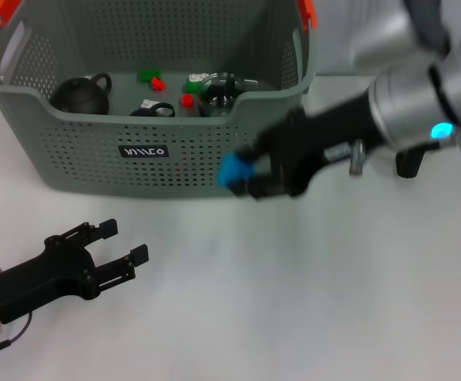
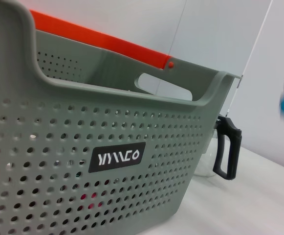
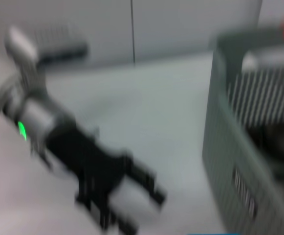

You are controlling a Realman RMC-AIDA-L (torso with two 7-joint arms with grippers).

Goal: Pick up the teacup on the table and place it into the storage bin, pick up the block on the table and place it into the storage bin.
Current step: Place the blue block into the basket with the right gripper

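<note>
White tabletop (image 1: 309, 302): right tool (image 1: 246, 178) grips blue block (image 1: 232, 171) beside perforated bin (image 1: 95, 151); left tool (image 1: 123, 242) released.

I see the storage bin (image 1: 95, 151) at the far left of the table (image 1: 309, 302). My right gripper (image 1: 246, 178) sits just before the bin's near right corner, a block (image 1: 232, 171) between its fingers. My left gripper (image 1: 123, 242) rests near me on the left, well before the bin. In the bin lie a teapot (image 1: 81, 95), a glass cup (image 1: 222, 89) and small blocks (image 1: 187, 100).
</note>
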